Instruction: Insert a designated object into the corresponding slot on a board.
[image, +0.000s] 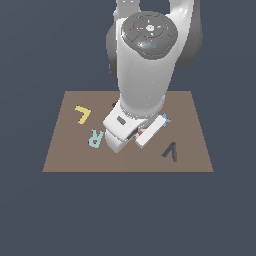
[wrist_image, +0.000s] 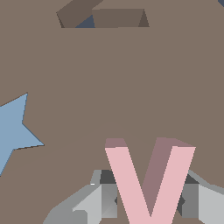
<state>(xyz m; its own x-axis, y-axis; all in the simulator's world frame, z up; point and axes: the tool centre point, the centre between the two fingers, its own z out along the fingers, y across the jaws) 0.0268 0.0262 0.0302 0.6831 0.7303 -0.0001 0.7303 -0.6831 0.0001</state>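
Observation:
The pink V piece (wrist_image: 148, 183) sits between my gripper's (wrist_image: 148, 202) two grey fingers (wrist_image: 103, 199), which press on its outer arms. In the exterior view my gripper (image: 140, 134) is low over the middle of the brown board (image: 65, 150), and only a sliver of the pink V (image: 142, 131) shows under the hand. The dark V-shaped slot (image: 170, 151) lies a short way toward the exterior view's right and nearer the front edge. I cannot tell whether the V rests on the board or hangs just above it.
A yellow L (image: 82, 114) and a light-blue R (image: 95, 137) lie on the board at the exterior view's left. A light-blue star (wrist_image: 13, 129) lies next to the hand; its tip shows in the exterior view (image: 165, 119). The dark V-shaped slot (wrist_image: 103, 17) is in the board ahead.

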